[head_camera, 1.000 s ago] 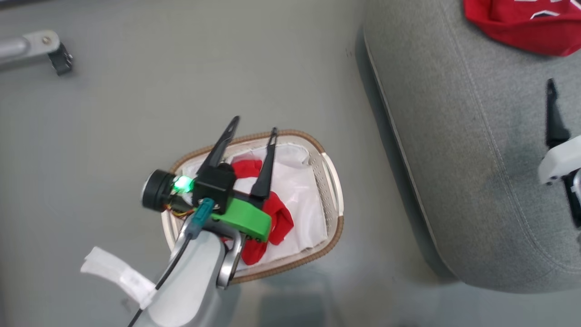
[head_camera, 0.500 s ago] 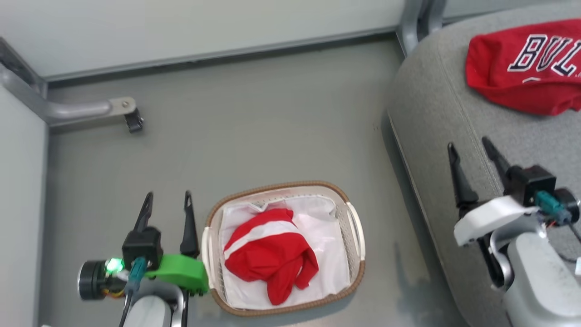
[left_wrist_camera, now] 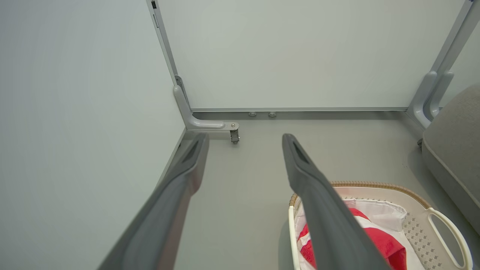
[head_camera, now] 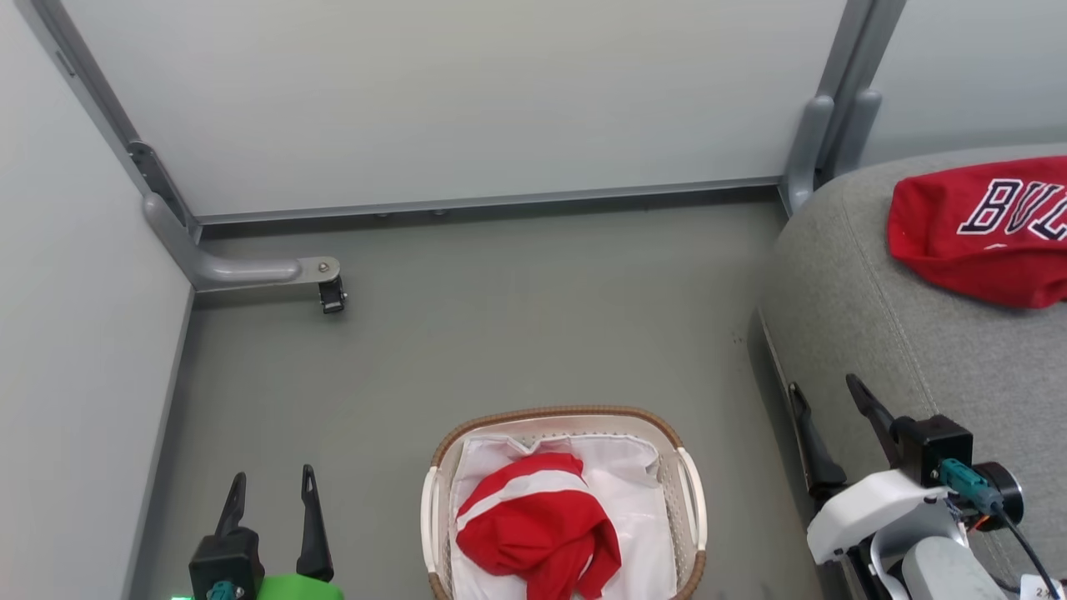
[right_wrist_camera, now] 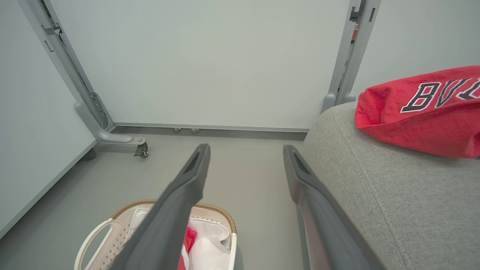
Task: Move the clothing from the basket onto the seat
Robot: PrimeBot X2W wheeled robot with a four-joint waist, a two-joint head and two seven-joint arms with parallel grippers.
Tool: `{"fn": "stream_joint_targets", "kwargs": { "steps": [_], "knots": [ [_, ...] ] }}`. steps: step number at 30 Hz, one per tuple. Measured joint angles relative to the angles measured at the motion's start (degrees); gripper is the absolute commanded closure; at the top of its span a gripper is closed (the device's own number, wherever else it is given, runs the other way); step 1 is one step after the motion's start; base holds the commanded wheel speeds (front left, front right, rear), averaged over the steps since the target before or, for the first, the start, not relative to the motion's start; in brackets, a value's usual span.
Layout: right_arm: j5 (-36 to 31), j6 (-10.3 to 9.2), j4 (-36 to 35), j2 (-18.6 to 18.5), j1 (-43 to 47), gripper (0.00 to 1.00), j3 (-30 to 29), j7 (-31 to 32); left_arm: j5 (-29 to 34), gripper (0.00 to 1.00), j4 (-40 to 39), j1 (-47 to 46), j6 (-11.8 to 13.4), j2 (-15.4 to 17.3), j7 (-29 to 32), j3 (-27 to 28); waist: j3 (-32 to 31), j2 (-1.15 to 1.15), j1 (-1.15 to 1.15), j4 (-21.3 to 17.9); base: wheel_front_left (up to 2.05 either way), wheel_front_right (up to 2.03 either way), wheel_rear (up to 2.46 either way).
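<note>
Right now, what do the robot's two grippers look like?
Left gripper: two long dark tapered fingers, black base, bright green housing. Right gripper: the same dark fingers on a white housing, a black block with a teal connector and black cable, pale grey forearm.

The grey-green floor (head_camera: 517, 333) carries an oval white laundry basket (head_camera: 550, 414) with a brown woven rim, standing near its lower middle in the head view. Just to the right stands the grey sofa seat (head_camera: 875, 333), apart from the basket. At the far left corner a grey partition foot (head_camera: 250, 271) rests on a small black caster (head_camera: 332, 294). On the seat lies a red jersey (head_camera: 975, 242) with block lettering. Inside the basket, a red white-striped garment (head_camera: 542, 525) lies crumpled on the white liner (head_camera: 642, 533).
</note>
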Motion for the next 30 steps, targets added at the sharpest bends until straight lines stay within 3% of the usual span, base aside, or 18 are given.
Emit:
{"fn": "stream_joint_targets", "kwargs": {
  "steps": [8,12,23,30],
  "knots": [
    [0.0,0.0,-0.3,0.2,1.1,0.0,0.6,0.0,0.3,0.0,0.1,1.2,-1.2,-0.2,0.0,0.0,-0.7,0.0,0.0,0.6,0.0,0.0,0.0],
    [0.3,0.0,-1.6,-0.2,-0.1,0.0,1.2,0.0,-1.4,0.0,1.1,0.1,-1.7,-0.2,0.0,-2.9,0.6,0.0,0.0,0.2,0.0,0.0,0.0],
    [4.3,-0.01,-9.1,-1.8,-13.2,0.0,4.6,0.0,-6.1,0.0,8.2,-16.9,-0.2,-0.4,0.0,-18.0,11.3,0.0,0.0,-2.8,0.0,0.0,0.0],
    [6.0,0.0,-14.1,-2.0,-19.8,0.0,6.2,0.0,-6.7,0.0,17.2,-27.7,0.2,-0.5,0.0,-23.4,19.7,0.0,0.01,-5.7,0.0,0.0,0.0]
  ]
}}
